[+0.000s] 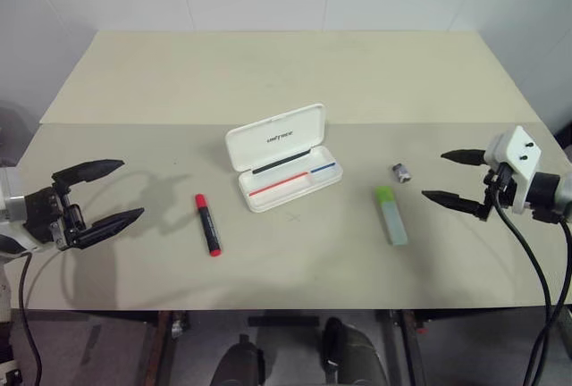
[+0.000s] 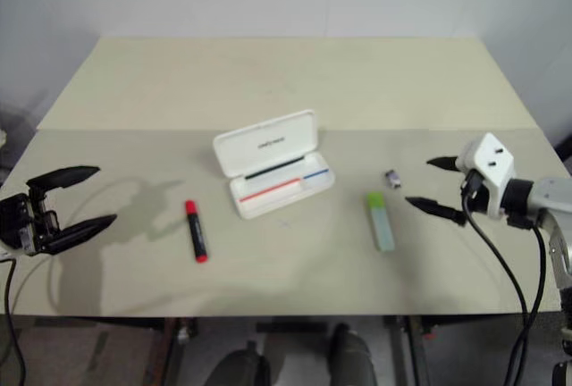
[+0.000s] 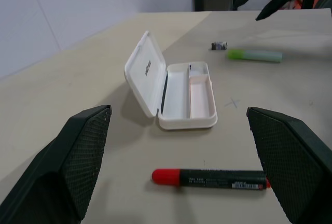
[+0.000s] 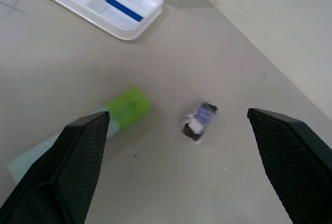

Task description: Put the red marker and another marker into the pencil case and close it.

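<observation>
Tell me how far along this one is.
Done: only the white hinged plastic pencil case stands open. In hand: nothing; left gripper and right gripper are open, empty. Left: black red-capped marker and green-capped pale highlighter still on the table, then closing.

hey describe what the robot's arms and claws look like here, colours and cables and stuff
Each claw, left claw and right claw, has two black tapered fingers with cross-hatched inner pads. The right wrist housing is white with small dark screws; the left one is mostly dark. Black cables trail from both wrists.
</observation>
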